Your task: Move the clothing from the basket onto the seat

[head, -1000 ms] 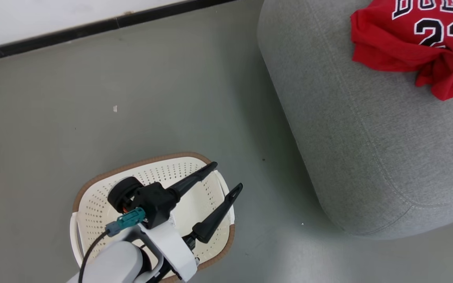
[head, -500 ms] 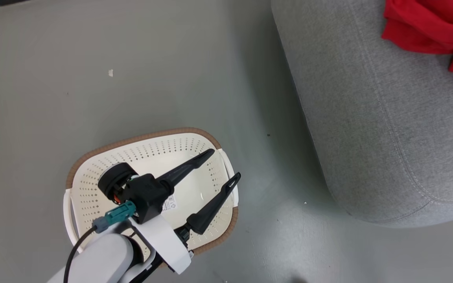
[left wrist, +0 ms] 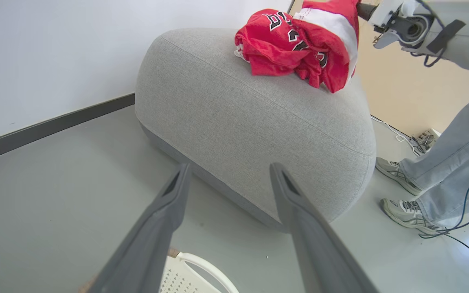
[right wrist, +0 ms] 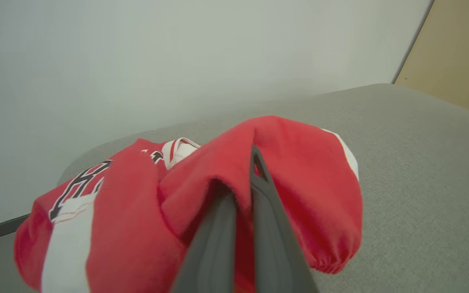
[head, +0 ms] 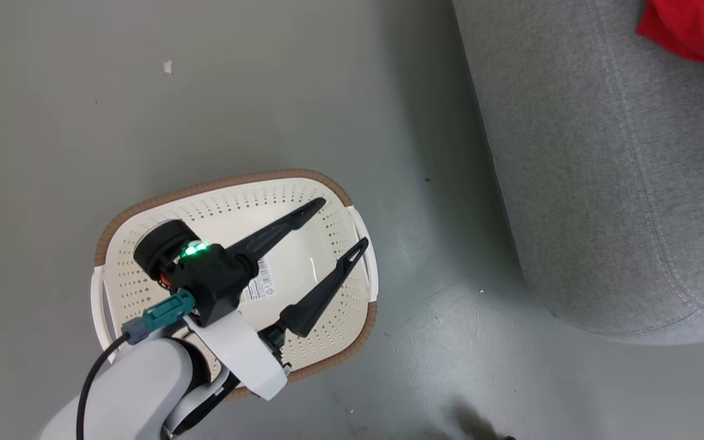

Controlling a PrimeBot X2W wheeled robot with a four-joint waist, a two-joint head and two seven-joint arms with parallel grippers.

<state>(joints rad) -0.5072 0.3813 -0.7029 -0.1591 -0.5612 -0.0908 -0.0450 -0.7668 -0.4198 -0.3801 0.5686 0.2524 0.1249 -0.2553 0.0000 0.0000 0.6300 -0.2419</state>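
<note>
Hovering over the basket [head: 217, 183], the left pincer [head: 343, 222] has its two dark fingers [head: 278, 229] spread wide apart and grips nothing; below them the basket's perforated cream bottom carries a small printed label [head: 259, 285]. The basket stands on the grey floor [head: 266, 91], near the rounded end of the seat [head: 602, 183] but apart from it. The right pincer [right wrist: 240, 187] is closed on a fold of the red shorts [right wrist: 299, 171], with the cloth bunched over and between its fingers. In the left wrist view the shorts hang from it over the top of the seat, white stripe showing, with their lower part against the crumpled jersey [left wrist: 267, 44], which lies on top of the seat on the side toward the white wall [left wrist: 55, 49]. Whether the shorts rest on the seat itself cannot be told. A person's legs [left wrist: 450, 162] in pale jeans stand on the floor beyond the seat's rounded end.
</note>
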